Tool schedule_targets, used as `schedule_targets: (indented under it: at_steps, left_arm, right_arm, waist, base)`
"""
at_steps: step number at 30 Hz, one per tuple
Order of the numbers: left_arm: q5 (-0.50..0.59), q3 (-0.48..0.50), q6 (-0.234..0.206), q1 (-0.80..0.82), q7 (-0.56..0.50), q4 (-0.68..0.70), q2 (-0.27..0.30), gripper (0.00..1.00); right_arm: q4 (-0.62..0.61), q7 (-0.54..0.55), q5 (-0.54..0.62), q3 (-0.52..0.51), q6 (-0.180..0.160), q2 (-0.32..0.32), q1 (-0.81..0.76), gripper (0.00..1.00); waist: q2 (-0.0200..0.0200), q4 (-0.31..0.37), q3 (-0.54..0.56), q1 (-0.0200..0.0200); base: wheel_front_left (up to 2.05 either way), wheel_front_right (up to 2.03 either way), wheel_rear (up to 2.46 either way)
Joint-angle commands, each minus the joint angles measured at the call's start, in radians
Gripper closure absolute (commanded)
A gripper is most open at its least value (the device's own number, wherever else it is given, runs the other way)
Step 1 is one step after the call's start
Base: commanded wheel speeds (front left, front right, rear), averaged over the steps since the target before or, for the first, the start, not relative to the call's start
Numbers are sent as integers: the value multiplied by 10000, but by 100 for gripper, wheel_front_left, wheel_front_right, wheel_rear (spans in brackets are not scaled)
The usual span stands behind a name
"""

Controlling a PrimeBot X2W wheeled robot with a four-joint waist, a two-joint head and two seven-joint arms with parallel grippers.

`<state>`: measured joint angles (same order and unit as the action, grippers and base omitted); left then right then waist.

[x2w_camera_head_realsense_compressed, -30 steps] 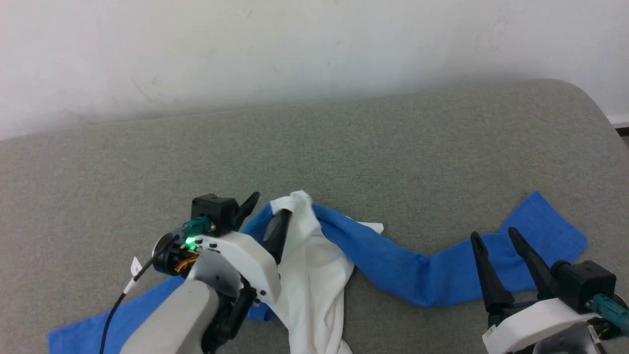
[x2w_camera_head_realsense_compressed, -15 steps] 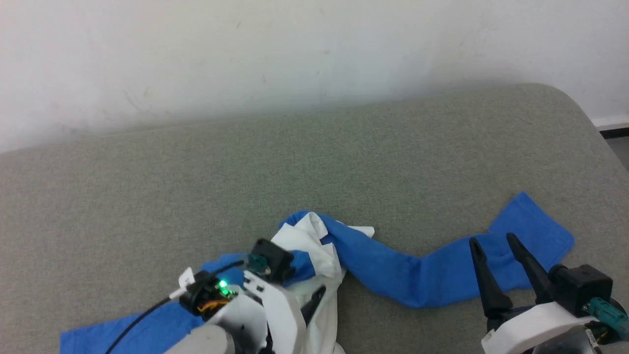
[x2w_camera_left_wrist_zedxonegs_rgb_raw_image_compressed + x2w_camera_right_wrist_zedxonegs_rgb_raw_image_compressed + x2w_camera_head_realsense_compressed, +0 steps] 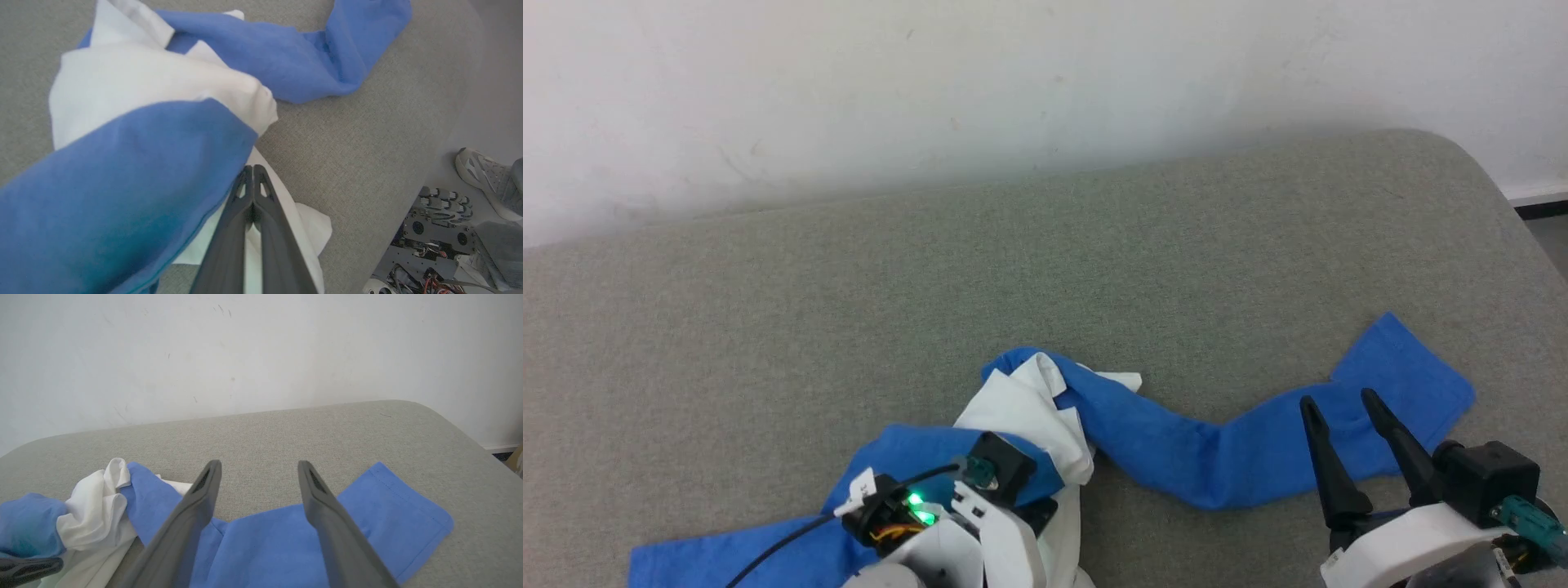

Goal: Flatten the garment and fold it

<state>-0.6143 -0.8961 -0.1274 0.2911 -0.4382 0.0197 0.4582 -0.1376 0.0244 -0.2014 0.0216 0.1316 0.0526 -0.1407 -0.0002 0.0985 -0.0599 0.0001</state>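
Observation:
The garment (image 3: pixel 1176 457) lies bunched on the grey table (image 3: pixel 1045 269). Its white body is crumpled in the middle, and one blue sleeve (image 3: pixel 1405 367) runs out to the right. The other blue sleeve (image 3: pixel 727 555) reaches the lower left. My left gripper (image 3: pixel 253 169) is shut, its tips meeting where a raised blue fold (image 3: pixel 122 171) borders the white cloth (image 3: pixel 163 81). Its wrist (image 3: pixel 980 490) sits over the bunch at the near edge. Over the right sleeve (image 3: pixel 286 531), my right gripper (image 3: pixel 1338 400) (image 3: pixel 259 463) stands open, holding nothing.
A white wall (image 3: pixel 1013 82) runs behind the table, whose far right corner (image 3: pixel 1462 155) is rounded. A person's shoe (image 3: pixel 482 175) and part of my base (image 3: pixel 433 220) show on the floor beside the table's edge. Bare grey surface spreads beyond the garment.
My left gripper has drawn back toward the near edge and shut at the garment's bunch, and a blue fold has risen beside it. The camera has shifted a little. The right gripper stays open.

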Motion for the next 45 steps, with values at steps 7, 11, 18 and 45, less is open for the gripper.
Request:
schedule_targets:
  at_steps: [7, 11, 18, 45]
  left_arm:
    - [176, 427, -138, 367, 611, 134, 76, 100]
    - [220, 579, -293, 360, 821, 476, 133, 100]
    - [289, 521, -354, 422, 650, 1273, 258, 0]
    - [939, 1048, -228, 2653, -96, 4, 931, 100]
  right_arm:
    - [44, -49, -40, -23, -9, -24, 49, 0]
    - [62, -68, -57, -21, -9, -24, 15, 0]
    - [48, -53, -41, -43, -9, -24, -38, 0]
    - [130, -173, -75, 6, -9, -24, 257, 0]
  waist:
    - [2, -35, 76, -1]
    - [2, -55, 113, -1]
    - [2, -127, 177, -1]
    - [2, 66, -371, -1]
  base:
    - [0, 0, 0]
    - [0, 0, 0]
    - [0, 0, 0]
    - [0, 0, 0]
